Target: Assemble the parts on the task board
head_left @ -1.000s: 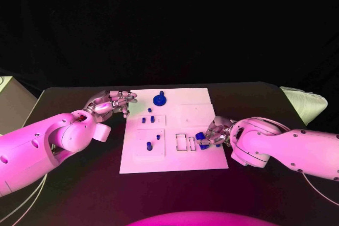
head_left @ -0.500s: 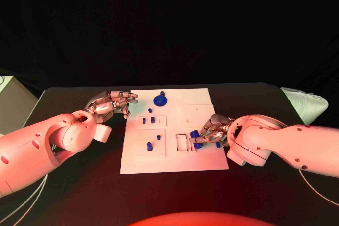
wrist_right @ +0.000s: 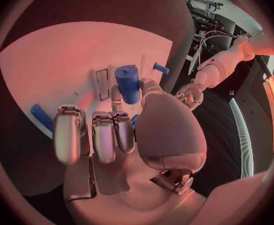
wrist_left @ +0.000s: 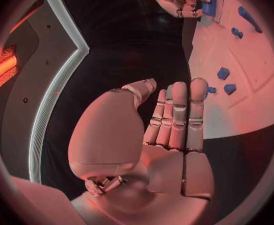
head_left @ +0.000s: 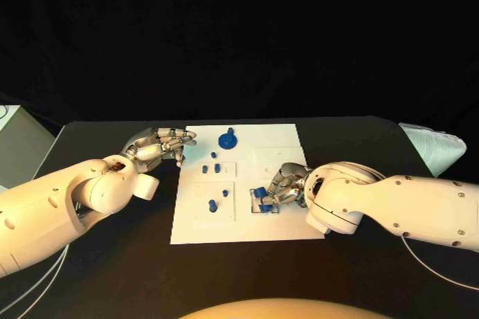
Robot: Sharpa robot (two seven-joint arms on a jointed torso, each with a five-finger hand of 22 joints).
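The white task board point(head_left: 289, 219) lies mid-table. Blue parts stand in it: a round one point(head_left: 228, 140) at the far edge, a pair point(head_left: 210, 169) below it, and one point(head_left: 212, 205) near the front left. My right hand point(head_left: 286, 187) pinches a blue cylinder-like part point(head_left: 260, 194) just over the rectangular slots at the board's near middle; the right wrist view shows that part point(wrist_right: 128, 83) between thumb and finger. My left hand point(head_left: 160, 145) hovers at the board's far left corner, and its fingers point(wrist_left: 177, 112) are stretched out and hold nothing.
A white object point(head_left: 436, 144) lies at the table's right edge and a pale box point(head_left: 14, 133) stands at the left. Dark bare tabletop point(head_left: 120, 263) surrounds the board. Another blue part point(wrist_right: 42, 117) lies on the board beside my right hand's fingers.
My right hand has carried the blue part leftward from the board's right edge to above the slots. The left hand has stayed put.
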